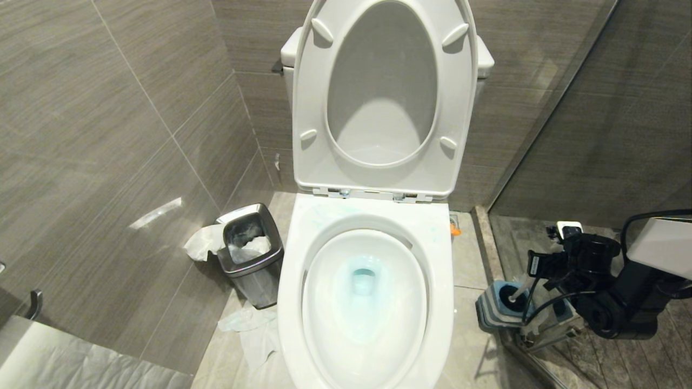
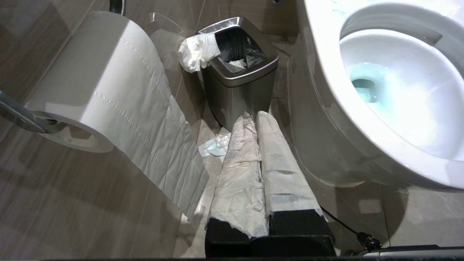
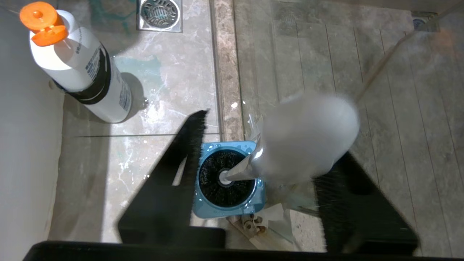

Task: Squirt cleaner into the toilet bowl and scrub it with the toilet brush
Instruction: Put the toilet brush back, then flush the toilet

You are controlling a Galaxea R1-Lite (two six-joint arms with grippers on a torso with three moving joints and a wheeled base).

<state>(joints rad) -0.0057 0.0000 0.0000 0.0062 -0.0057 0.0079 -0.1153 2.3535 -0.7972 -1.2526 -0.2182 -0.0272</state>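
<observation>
The toilet bowl [image 1: 389, 324] stands in the middle with seat and lid raised. Pale blue cleaner [image 1: 363, 281] tints the water round its drain, and it shows again in the toilet bowl [image 2: 417, 108] of the left wrist view. The toilet brush [image 3: 308, 137] stands in its blue holder [image 3: 203, 208] on the floor right of the toilet, black bristle head [image 3: 224, 177] down in the holder. My right gripper [image 3: 275, 145] hangs open over it, fingers on either side of the white handle, gripping nothing. My left gripper [image 2: 256, 115], wrapped in white paper, is shut and empty, low beside the bowl.
A white bottle with an orange cap [image 3: 87, 79] stands on the floor tiles near a floor drain [image 3: 159, 12]. A steel waste bin [image 1: 251, 259] with paper sits left of the toilet, with scraps on the floor. A toilet roll [image 2: 108, 79] hangs on the left wall. Glass partition at right.
</observation>
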